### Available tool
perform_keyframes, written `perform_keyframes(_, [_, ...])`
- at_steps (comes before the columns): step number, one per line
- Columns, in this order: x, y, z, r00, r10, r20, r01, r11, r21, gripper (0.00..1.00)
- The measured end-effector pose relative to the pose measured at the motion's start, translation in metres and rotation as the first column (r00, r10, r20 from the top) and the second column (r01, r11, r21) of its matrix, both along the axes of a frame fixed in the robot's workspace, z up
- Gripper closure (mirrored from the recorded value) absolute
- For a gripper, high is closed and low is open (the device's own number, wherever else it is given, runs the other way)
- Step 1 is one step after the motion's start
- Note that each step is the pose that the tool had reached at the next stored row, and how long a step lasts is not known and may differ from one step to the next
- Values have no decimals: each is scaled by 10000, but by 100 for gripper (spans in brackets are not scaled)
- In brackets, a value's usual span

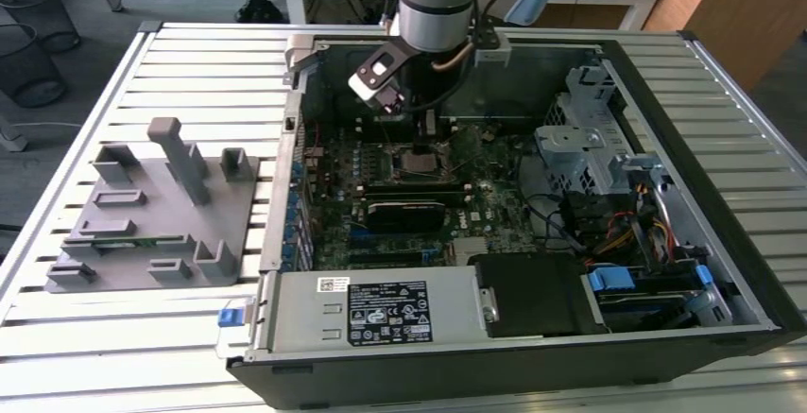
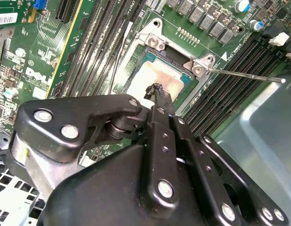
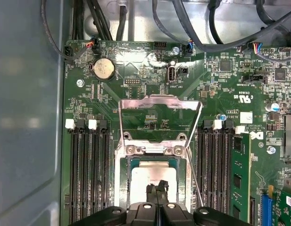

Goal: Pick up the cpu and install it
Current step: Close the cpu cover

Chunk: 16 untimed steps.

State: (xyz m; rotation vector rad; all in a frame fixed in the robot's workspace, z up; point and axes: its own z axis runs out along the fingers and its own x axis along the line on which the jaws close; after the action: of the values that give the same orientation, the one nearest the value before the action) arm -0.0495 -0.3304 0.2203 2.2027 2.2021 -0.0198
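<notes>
**Q:** Gripper [image 2: 157,90] linkage, black, sits nearest lens in second wrist view. What state are the fingers in?
**A:** Pressed together, nothing visibly betw. them. Tips sit over centre of cpu [image 2: 150,77], touching or just above; can't tell which.

**Q:** Where's the cpu?
**A:** Flat in socket [image 3: 120,179] on motherboard [image 3: 220,94], inside open PC case [image 1: 700,163]. Load plate [image 3: 159,100] stands swung open beyond it. Lever [image 2: 244,76] is unlatched, slanting over mem. slots [image 2: 225,89].

**Q:** Step in hand?
**A:** Judged: placement end of install. Chip looks seated, plate not yet closed.

**Q:** What does the next move call for?
**A:** Prob. a gentle motion straight off the board, w/ no sideways drag on chip and tips kept clear of plate & lever.
</notes>
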Motion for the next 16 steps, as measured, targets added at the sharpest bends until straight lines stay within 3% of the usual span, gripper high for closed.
perform_keyframes(16, [0,0,109,10000,0,-2,0,10000,-37,89])
